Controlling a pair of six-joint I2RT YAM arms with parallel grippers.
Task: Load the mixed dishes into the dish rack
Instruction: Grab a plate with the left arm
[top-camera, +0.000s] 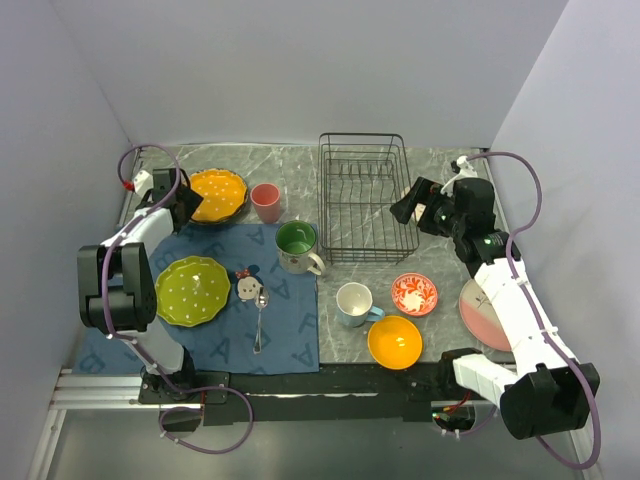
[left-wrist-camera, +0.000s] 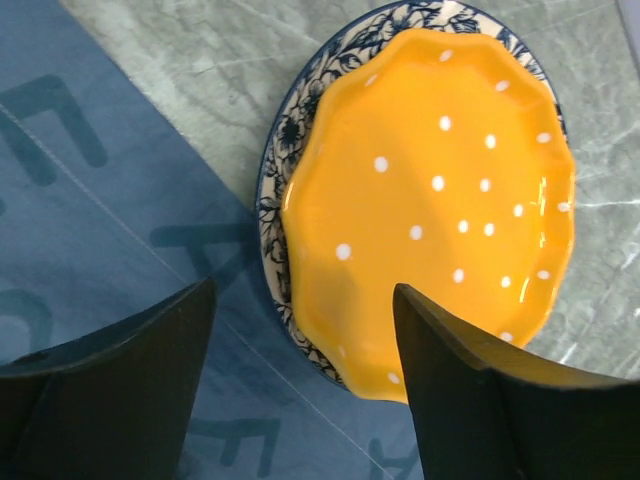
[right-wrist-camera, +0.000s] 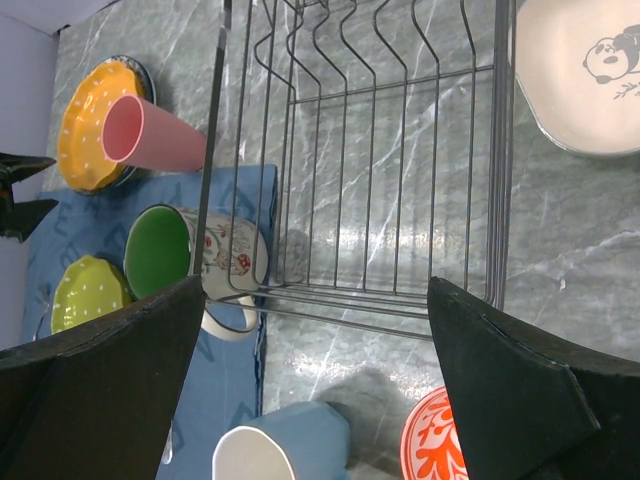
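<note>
One spread left hand (left-wrist-camera: 302, 290) hovers over the orange plate (left-wrist-camera: 430, 190)

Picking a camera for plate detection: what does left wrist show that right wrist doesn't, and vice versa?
Only left wrist: a close view of the blue flower pattern on the floral-rimmed plate that lies under the orange plate.
Only right wrist: dish rack, pink cup, green-lined mug, red-patterned dish, panda plate, lime plate.
Both: the orange plate, the blue mat, the marbled tabletop.
</note>
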